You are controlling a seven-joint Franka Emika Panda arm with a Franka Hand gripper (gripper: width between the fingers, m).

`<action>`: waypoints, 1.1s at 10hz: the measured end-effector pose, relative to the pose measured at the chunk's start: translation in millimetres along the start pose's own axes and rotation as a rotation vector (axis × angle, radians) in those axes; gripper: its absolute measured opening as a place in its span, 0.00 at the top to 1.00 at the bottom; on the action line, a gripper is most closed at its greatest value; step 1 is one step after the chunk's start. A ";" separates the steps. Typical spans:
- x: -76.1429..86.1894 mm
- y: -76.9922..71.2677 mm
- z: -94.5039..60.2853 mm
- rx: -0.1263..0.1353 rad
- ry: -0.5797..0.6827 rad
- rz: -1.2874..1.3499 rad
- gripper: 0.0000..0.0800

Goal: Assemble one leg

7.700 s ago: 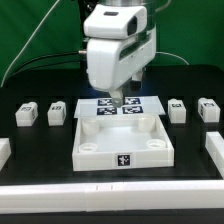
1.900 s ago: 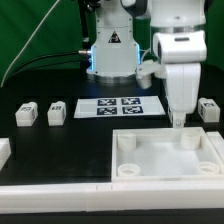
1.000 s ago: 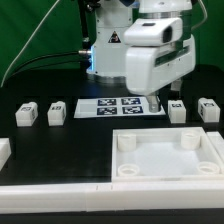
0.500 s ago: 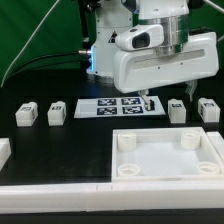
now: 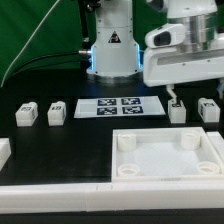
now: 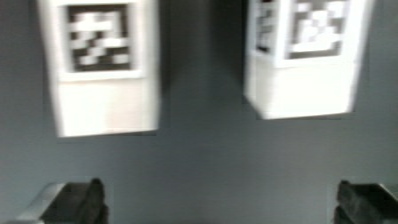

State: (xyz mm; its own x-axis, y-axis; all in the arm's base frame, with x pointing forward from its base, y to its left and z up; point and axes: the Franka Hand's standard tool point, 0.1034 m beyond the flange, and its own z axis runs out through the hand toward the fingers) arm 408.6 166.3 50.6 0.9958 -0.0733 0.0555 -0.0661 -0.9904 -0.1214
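Tool opening: the tool (image 5: 192, 94) is spread wide, and its fingertips (image 6: 75, 200) are far apart with only dark counter (image 5: 70, 150) between them.
Tool hold: it holds nothing and touches no part; it hangs above the counter.
Leg: the leg (image 5: 177, 111) stands on the counter just under one finger of the tool and is not gripped.
Second leg: the second leg (image 5: 208, 109) stands near the first, under the other finger, with a gap between the two.
Leg look: a small chunky white block with a black-and-white square tag on its upper face.
Other legs: two more legs (image 5: 27, 114) stand well apart from the tool, beyond the marker board (image 5: 120, 106).
White panel: the white panel (image 5: 165, 172) lies near the tool, rim upward, with its corner sockets visible.
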 end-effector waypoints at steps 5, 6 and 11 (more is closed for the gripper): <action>5.5 -25.5 -0.2 0.010 -0.013 -0.011 0.19; 4.2 -24.8 0.5 0.008 -0.023 -0.015 0.19; -5.9 -9.1 6.2 -0.059 -0.470 -0.023 0.19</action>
State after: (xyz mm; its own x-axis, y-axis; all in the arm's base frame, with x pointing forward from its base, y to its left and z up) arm 403.8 176.4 45.3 0.9171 -0.0042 -0.3985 -0.0341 -0.9971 -0.0679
